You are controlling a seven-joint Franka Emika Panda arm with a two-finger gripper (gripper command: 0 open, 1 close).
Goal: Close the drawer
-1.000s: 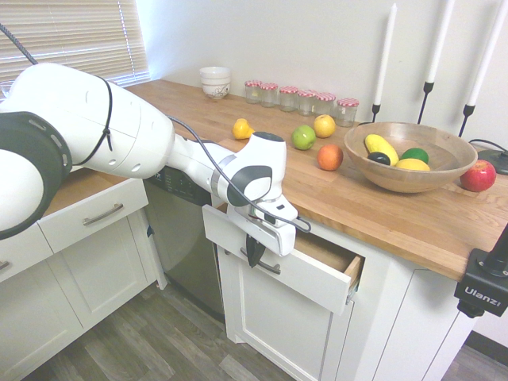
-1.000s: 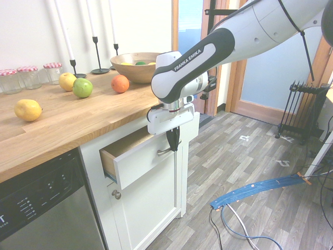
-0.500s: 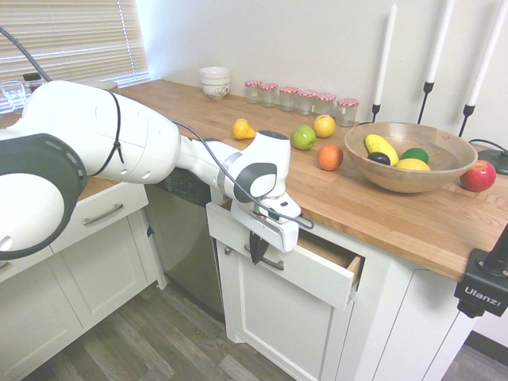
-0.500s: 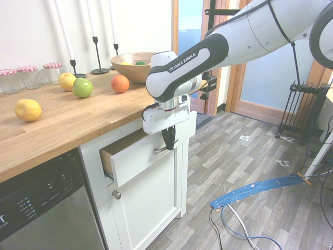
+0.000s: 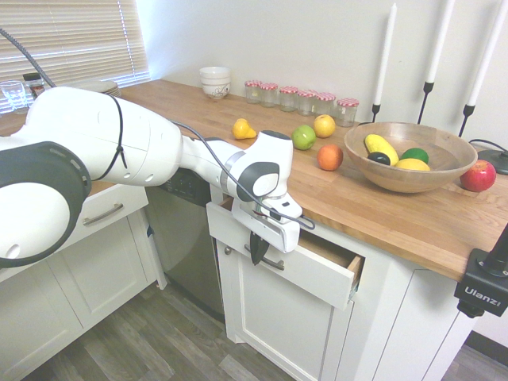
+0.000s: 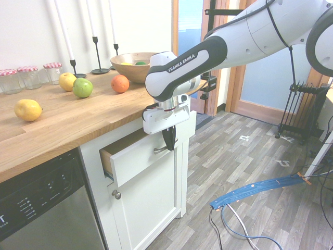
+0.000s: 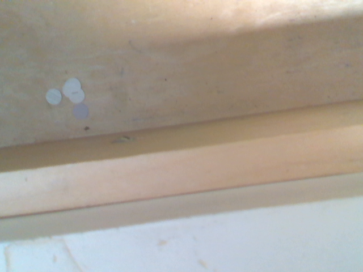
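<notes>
The drawer point(image 5: 317, 275) stands partly open under the wooden countertop point(image 5: 381, 214); its white front panel point(image 6: 136, 160) juts out a short way, and a strip of its light-brown inside shows. My gripper point(image 5: 257, 252) is shut, its dark fingers pointing down against the front panel at the silver bar handle point(image 5: 270, 263). From the other side, the gripper point(image 6: 169, 146) hangs just in front of the handle point(image 6: 161, 150). The wrist view looks down on the drawer's wooden floor point(image 7: 170, 85) and the white top edge of its front point(image 7: 238, 238).
A dishwasher point(image 5: 184, 238) sits left of the drawer, and a smaller white drawer point(image 5: 95, 213) lies beyond it. On the countertop lie loose fruit point(image 5: 303, 137), a wooden bowl point(image 5: 409, 178), glass jars point(image 5: 302, 98) and candlesticks point(image 5: 384, 55). Open floor point(image 6: 244, 166) lies in front of the cabinet.
The gripper has pressed towards the cabinet and the drawer has slid in a little. Over the last half second almost nothing has moved.
</notes>
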